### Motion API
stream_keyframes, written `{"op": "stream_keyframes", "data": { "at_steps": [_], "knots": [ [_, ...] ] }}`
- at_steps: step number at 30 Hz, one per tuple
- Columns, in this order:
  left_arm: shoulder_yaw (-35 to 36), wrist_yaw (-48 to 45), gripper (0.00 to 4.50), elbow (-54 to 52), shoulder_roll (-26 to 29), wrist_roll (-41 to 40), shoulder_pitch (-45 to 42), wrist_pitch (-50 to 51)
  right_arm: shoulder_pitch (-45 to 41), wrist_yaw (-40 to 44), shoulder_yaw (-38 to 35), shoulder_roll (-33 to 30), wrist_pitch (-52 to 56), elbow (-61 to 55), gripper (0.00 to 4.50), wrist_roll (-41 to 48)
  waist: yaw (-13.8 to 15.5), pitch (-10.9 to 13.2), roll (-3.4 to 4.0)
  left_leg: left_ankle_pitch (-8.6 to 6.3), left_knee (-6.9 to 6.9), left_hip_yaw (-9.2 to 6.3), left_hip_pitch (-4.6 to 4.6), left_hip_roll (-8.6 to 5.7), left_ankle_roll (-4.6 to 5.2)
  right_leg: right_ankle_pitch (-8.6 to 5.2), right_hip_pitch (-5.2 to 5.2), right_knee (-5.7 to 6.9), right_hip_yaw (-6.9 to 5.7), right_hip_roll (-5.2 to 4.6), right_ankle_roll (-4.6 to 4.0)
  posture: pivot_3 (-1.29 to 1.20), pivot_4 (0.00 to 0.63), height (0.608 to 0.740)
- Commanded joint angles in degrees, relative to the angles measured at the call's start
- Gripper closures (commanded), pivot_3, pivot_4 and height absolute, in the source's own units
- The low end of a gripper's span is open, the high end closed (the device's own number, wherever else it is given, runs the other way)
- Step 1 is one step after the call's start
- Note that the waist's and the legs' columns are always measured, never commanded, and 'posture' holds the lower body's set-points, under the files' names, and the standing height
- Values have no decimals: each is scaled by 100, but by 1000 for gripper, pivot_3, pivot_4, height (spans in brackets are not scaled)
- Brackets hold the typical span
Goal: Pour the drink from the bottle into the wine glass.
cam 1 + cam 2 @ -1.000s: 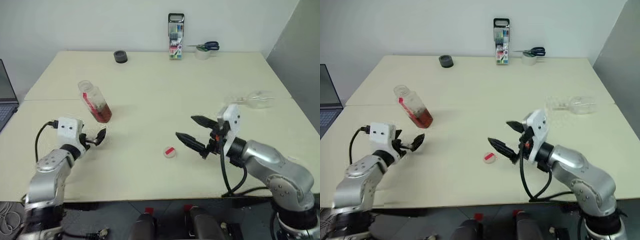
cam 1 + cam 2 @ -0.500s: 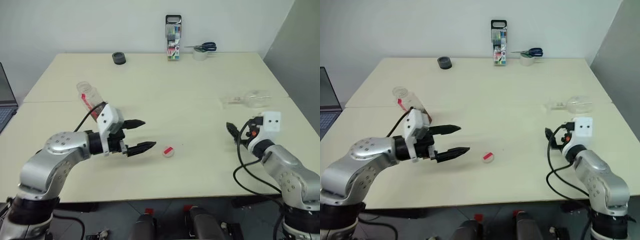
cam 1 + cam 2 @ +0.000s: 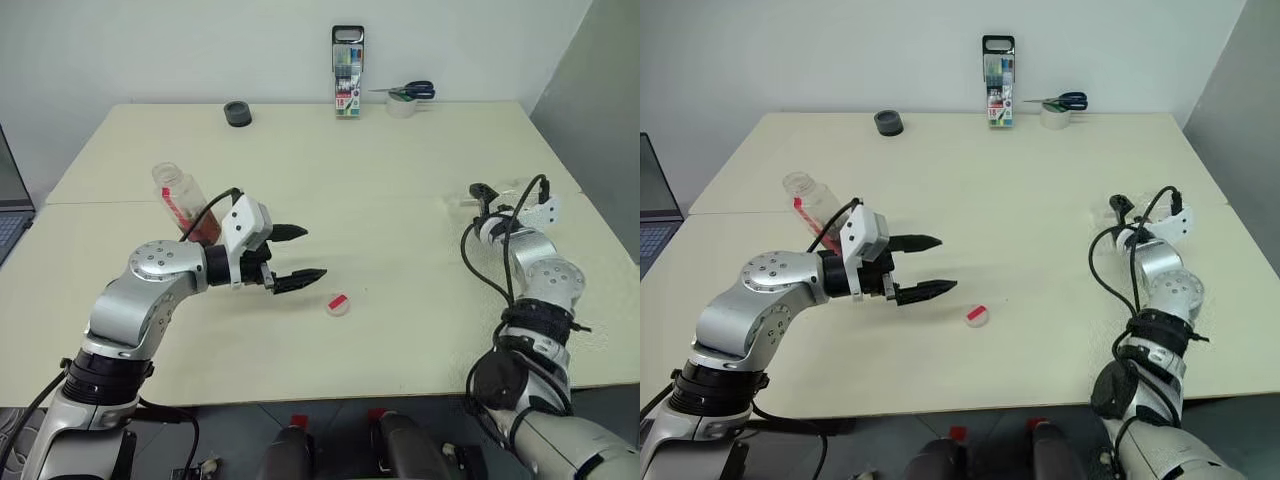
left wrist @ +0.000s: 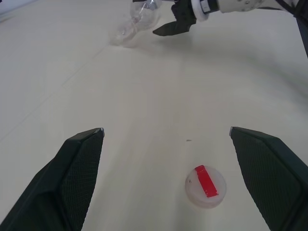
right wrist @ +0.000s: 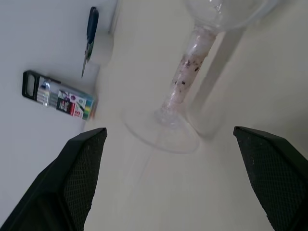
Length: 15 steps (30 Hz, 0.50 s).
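Right wrist view: wine glass (image 5: pixel 185 91) lies toppled; both grippers' fingers spread, empty. A clumsy grab may roll it off-table.

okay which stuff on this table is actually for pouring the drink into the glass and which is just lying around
For the job: the bottle with the drink, its cap lying loose on the table, the wine glass lying on its side by the right tool.

Lying about: pen case, scissors on a tape roll, black ring, laptop.
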Motion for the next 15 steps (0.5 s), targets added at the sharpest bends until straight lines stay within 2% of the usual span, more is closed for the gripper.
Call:
{"op": "stream_keyframes", "data": {
  "at_steps": [1, 9, 15],
  "knots": [
    [58, -8, 21, -83, -27, 60, -95, -124, -468, 324, 19, -212, -675, 836, 0, -56, -11, 0, 0, 0, 0, 2, 1, 1, 1, 0, 0, 1, 1, 0, 0, 0, 150, 740],
    [61, -31, 21, -110, -53, 109, -112, -93, -1245, 903, -7, -696, -2295, 2985, 0, -390, -21, 1, 2, 0, -1, 1, 0, 3, 2, 0, 0, 1, 0, 1, 0, 0, 150, 740],
    [46, -75, 21, -104, -39, 128, -113, -99, -1622, 1225, 6, -821, -2712, 3883, 0, -450, -69, 1, 2, 0, -1, 2, 0, 8, 1, 0, 0, 1, 4, -1, 0, 0, 150, 740]
  ]
}}
